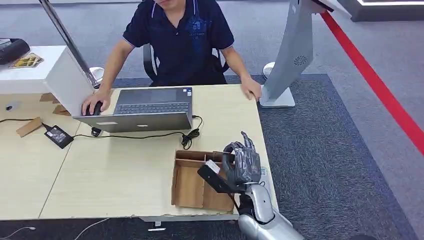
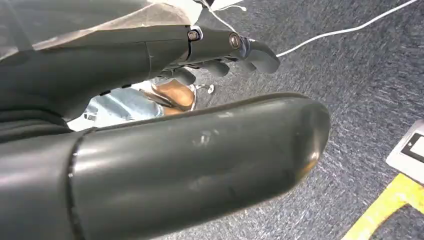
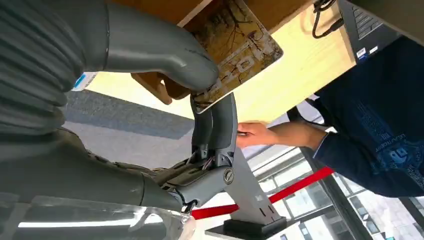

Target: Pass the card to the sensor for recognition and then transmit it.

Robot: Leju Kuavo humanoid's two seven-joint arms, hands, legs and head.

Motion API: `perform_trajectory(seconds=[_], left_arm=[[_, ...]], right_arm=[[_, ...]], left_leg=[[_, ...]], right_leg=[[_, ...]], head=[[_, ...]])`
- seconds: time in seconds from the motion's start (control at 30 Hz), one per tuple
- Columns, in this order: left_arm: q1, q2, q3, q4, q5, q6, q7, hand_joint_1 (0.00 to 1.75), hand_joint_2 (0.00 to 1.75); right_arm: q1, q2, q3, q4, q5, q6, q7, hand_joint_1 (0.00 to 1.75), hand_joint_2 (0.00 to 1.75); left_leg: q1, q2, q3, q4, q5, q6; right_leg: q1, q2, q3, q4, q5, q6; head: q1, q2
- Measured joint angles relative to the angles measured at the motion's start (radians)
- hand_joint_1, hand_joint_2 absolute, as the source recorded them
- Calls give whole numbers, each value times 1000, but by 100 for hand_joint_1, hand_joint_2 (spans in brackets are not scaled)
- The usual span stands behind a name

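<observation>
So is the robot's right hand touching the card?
Touching. In the right wrist view, the right hand pinches the card: the thumb presses on its picture side, with a finger behind it.

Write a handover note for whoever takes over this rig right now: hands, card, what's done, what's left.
Right hand: pinches the card between thumb and fingers, above the wooden tray at the table's near right corner.
Left hand: hangs over the carpet, holding nothing.
Sensor stand: on the floor beyond the table's far right corner, next to a person's hand.
Done: card picked up.
Left: present it to the sensor, then hand it over.
</observation>
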Motion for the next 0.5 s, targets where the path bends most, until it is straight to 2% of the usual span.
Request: perform_trajectory(seconds=[0.23, 0.4, 0.5], left_arm=[[0, 0, 0, 0, 0, 2, 0, 0, 0], [1, 0, 0, 0, 0, 2, 4, 0, 0], [1, 0, 0, 0, 0, 1, 6, 0, 0]], right_arm=[[19, 2, -21, -3, 71, 0, -34, 175, 175], [65, 26, -99, -41, 173, -1, -119, 175, 175], [88, 42, -159, -71, 194, -1, -145, 175, 175]], left_leg=[[0, 0, 0, 0, 0, 0], [0, 0, 0, 0, 0, 0], [0, 0, -1, 0, 0, 0]], right_leg=[[0, 0, 0, 0, 0, 0], [0, 0, 0, 0, 0, 0], [0, 0, 0, 0, 0, 0]], head=[[0, 0], [0, 0], [0, 0]])
